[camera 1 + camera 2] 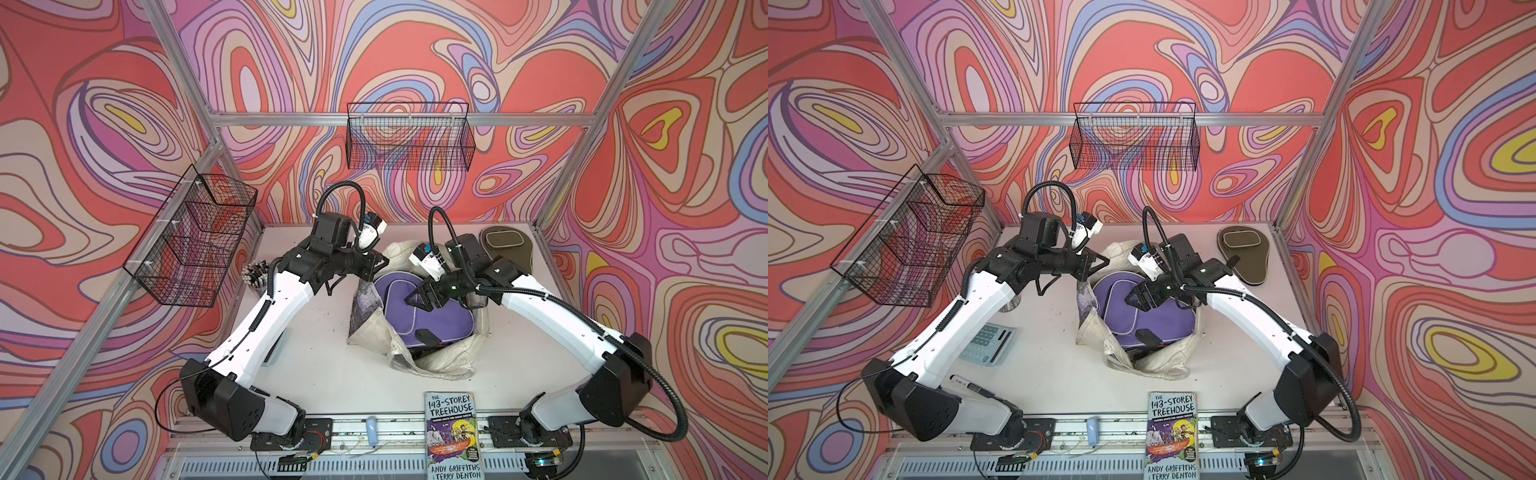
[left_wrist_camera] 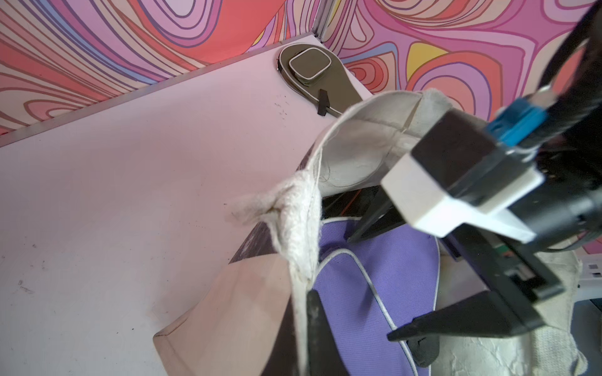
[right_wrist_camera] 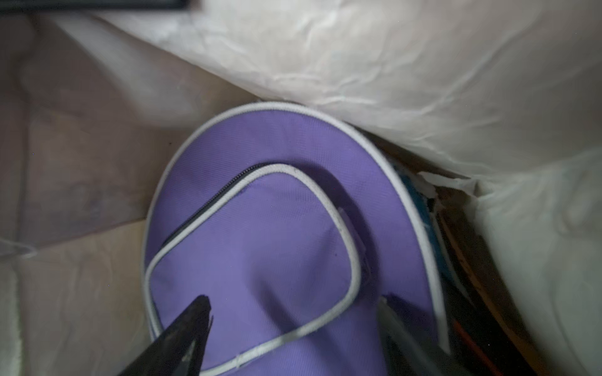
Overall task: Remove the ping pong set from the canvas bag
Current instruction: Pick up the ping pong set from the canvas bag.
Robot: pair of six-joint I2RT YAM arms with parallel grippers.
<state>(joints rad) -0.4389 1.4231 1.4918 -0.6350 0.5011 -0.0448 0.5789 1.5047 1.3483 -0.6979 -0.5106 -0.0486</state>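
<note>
The right jaws stood wide apart and empty inside the mouth of the bag (image 1: 436, 368). One tip sat on each side of the stitched pocket of the purple case (image 3: 260, 234), which lay directly beneath them as the top item in the bag. The left jaws were closed, apparently pinching the bag's rim and lifting it to hold the mouth open (the left wrist view showed cream fabric running into them).

The step looked like a grasp on the purple case. To do it well, the right jaws would probably need to bite an edge or the raised pocket rather than press on the flat face. They would then close firmly and draw the case out through the opening; the soft bag could snag or come along.

Under the case, beside the right jaws, a blue edge (image 3: 420, 208) and darker flat things showed, too shadowed to name. An olive case (image 1: 505, 249) lay on the table (image 1: 316, 353) beyond the right jaws, outside the bag.
</note>
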